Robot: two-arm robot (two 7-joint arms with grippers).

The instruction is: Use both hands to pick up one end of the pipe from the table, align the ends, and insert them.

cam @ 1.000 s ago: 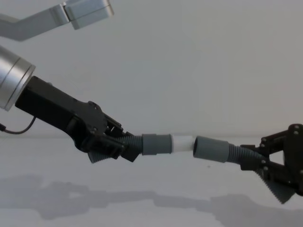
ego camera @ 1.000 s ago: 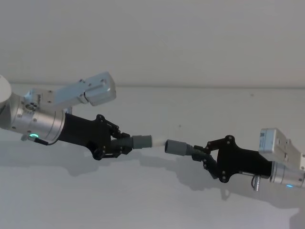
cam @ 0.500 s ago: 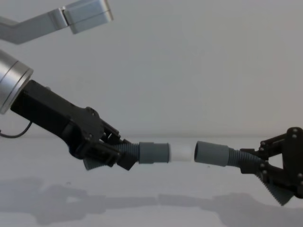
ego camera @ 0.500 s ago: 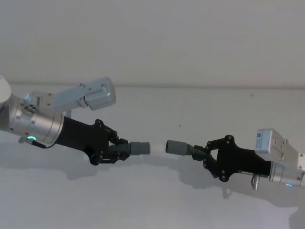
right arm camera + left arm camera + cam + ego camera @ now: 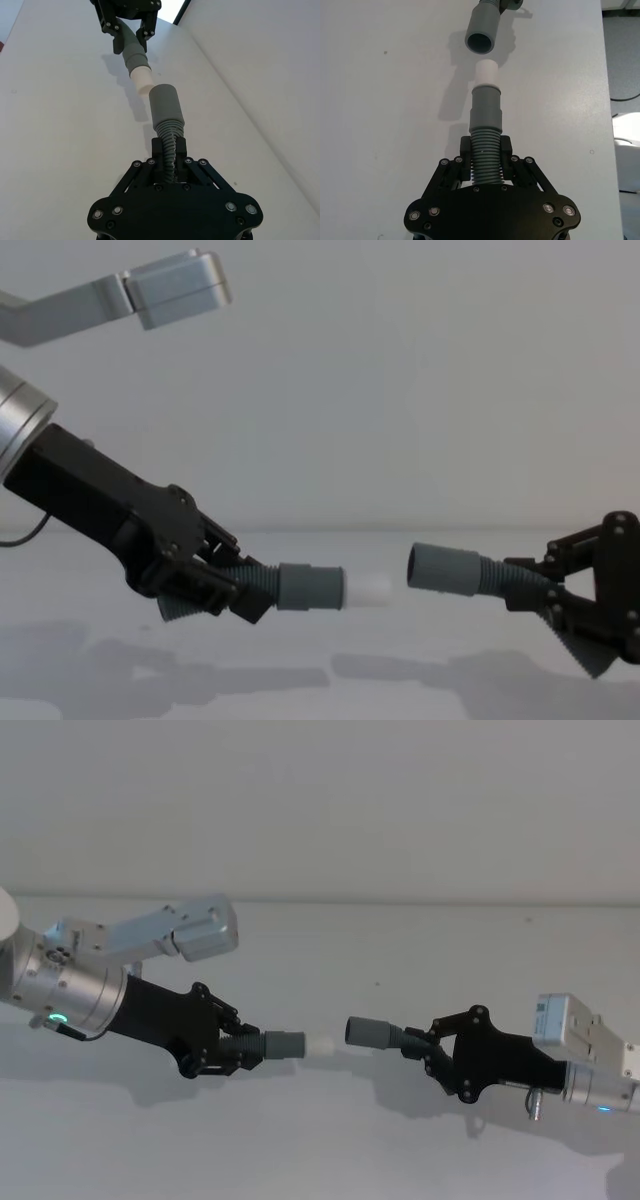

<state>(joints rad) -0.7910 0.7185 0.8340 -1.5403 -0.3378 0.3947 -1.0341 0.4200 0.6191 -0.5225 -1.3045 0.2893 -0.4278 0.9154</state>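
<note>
Left gripper (image 5: 243, 1050) was clamped on the ribbed middle of the left pipe (image 5: 272, 1046), fingers either side of the ribs per the left wrist view; its grey cuff and white tip (image 5: 320, 1046) stuck out past the fingertips toward the right. Right gripper (image 5: 418, 1045) was clamped the same way on the ribbed part of the right pipe (image 5: 377, 1032), with the hollow mouth (image 5: 480, 42) facing the tip. Both pieces were held above the table (image 5: 330, 1140), shadows under them. Tip and mouth were apart, a clear gap between them in the chest view, with the tip sitting slightly lower than the mouth. In the left wrist view the two looked roughly coaxial, though the offset is hard to judge from that angle. Versus a second ago: tip and mouth had been nearly touching then, left cuff higher and further right. Half a second ago the gap had opened a little. Now the left gripper had pulled back to the left and dropped, so the gap was at its widest. Right gripper and its pipe had barely moved.
</note>
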